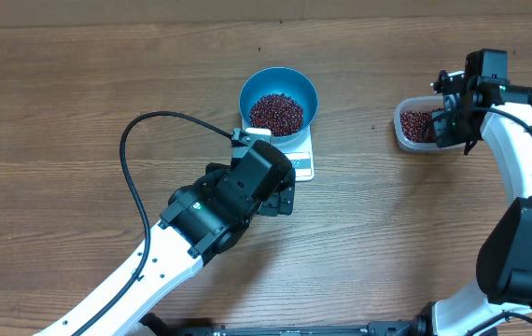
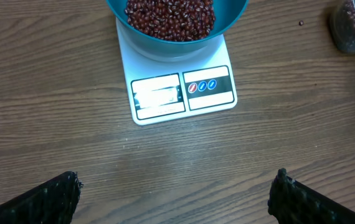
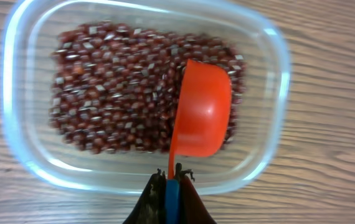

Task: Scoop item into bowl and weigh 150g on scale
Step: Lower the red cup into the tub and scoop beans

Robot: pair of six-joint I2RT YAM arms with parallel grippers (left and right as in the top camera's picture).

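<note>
Right gripper (image 3: pixel 170 193): jaws clamped together on the thin handle of the orange scoop (image 3: pixel 202 112). The scoop head hangs over the clear tub (image 3: pixel 15 93), toward its right side. The orange face seen in the right wrist view is smooth and glossy, with no beans on it. Can't tell whether that face is the hollow or the back, or whether the head touches the layer below.

The tub holds a shallow layer of dark red beans (image 3: pixel 103 93) across most of its floor. It sits on the wooden table (image 2: pixel 53 93) at the right side, well apart from the scale.

Left gripper (image 2: pixel 174 199): jaws spread wide, nothing between them. The two dark fingers (image 2: pixel 47 202) sit at the bottom corners of the left wrist view, over bare wood just in front of the scale (image 2: pixel 184 93). In the overhead view the left arm comes up from the lower left, and its wrist covers part of the scale's near edge.

The scale is white and flat on the table, with display window and three round buttons on the edge facing the left gripper. The display is washed out, so the reading is not legible.

The light-blue bowl (image 2: pixel 227 25) stands upright on the scale platform. It contains a heap of the same beans that covers its bottom, well below the rim.
</note>
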